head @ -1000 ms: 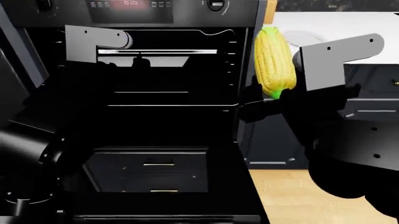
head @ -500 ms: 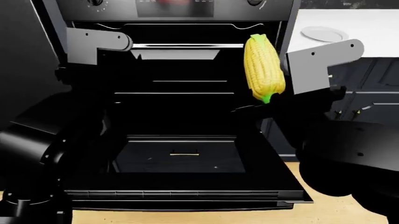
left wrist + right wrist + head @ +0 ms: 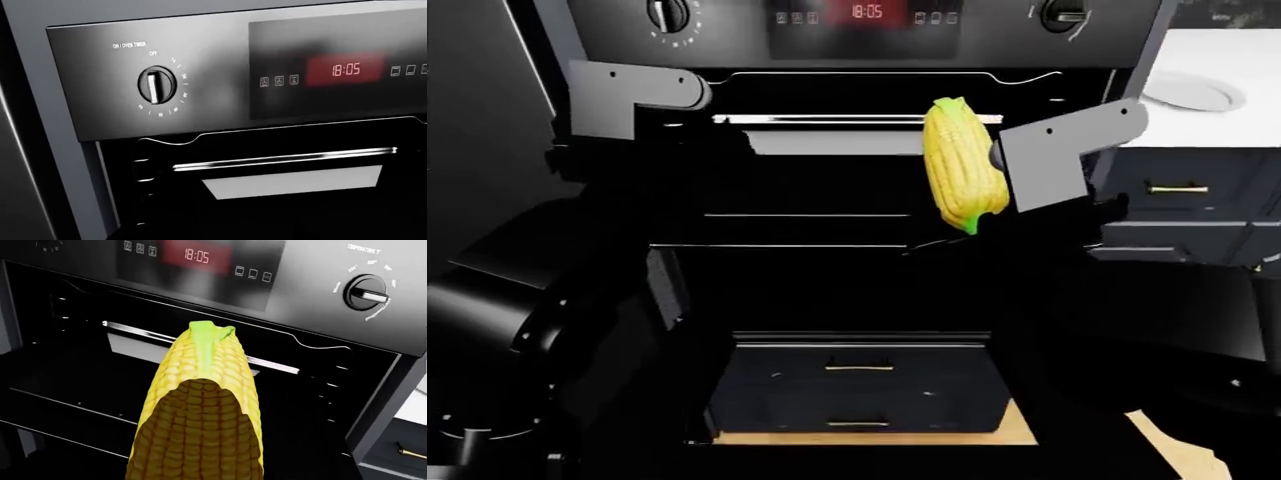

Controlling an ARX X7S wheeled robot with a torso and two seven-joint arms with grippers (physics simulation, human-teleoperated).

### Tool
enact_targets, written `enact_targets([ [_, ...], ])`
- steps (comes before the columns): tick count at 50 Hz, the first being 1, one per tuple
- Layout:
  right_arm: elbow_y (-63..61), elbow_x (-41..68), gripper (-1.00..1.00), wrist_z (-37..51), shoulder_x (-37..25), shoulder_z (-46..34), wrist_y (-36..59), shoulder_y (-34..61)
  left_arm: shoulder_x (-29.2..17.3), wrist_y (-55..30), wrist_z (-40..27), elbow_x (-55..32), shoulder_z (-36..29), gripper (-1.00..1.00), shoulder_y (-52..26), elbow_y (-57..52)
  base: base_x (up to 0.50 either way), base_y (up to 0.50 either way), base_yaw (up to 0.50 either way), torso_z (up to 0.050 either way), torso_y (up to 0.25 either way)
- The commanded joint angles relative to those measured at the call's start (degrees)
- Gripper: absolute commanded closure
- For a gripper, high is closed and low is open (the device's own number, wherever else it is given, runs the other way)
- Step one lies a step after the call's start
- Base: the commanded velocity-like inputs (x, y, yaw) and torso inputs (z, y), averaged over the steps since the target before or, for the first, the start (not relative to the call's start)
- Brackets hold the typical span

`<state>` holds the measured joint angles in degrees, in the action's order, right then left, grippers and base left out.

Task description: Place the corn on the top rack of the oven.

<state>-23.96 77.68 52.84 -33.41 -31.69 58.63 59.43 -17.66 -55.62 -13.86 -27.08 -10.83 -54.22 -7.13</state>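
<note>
A black built-in oven (image 3: 868, 190) fills the view, door down, dark cavity exposed, the top rack (image 3: 827, 119) a bright wire bar just under the control panel. The right gripper (image 3: 968, 240) pinches the corn (image 3: 961, 165) by its lower green tip; the cob stands nearly upright, long axis vertical, in front of the cavity's right side, outside the rack. The panel reads "18:05" in red and "ON / OVEN TIMER" and "OFF" beside the knob (image 3: 157, 85); the left gripper's jaws cannot be made out.

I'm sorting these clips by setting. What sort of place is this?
Most likely a simulated home kitchen: a built-in black oven with its door open and a red clock, dark drawers with brass handles, and a white counter.
</note>
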Motion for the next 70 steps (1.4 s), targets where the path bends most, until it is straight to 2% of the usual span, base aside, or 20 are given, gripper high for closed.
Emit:
enact_targets([
  [1,0.04,-1.56,1.0,-1.0,-0.1,0.12,-0.08,-0.16,0.0,0.0,-0.18,-0.24,-0.14,-1.0,0.1,-0.1,0.42,0.36,0.0,0.0,0.01],
  [23,0.15,-1.92,1.0,-1.42,-2.16,1.12,-2.48,-4.06,-0.01,0.55,-0.16,-0.19,-1.18,-1.0,-0.12,0.47,0.41,0.31,0.0,0.0,0.001],
  [47,3.91,-6.54,1.0,-5.19,-2.81,0.01,-5.37,-6.23,-0.04,-0.76,-0.8,-1.07,-1.56,-1.0,-0.66,-1.2,0.01,0.0,0.0,0.0,0.001],
  [70,16.04,-11.63,1.0,-12.25,0.33,-1.97,-9.7,-6.75,-0.09,-1.01,-1.01,-1.74,-1.86,-1.0,-1.11,-1.77,0.0,0.0,0.0,0.0,0.0],
])
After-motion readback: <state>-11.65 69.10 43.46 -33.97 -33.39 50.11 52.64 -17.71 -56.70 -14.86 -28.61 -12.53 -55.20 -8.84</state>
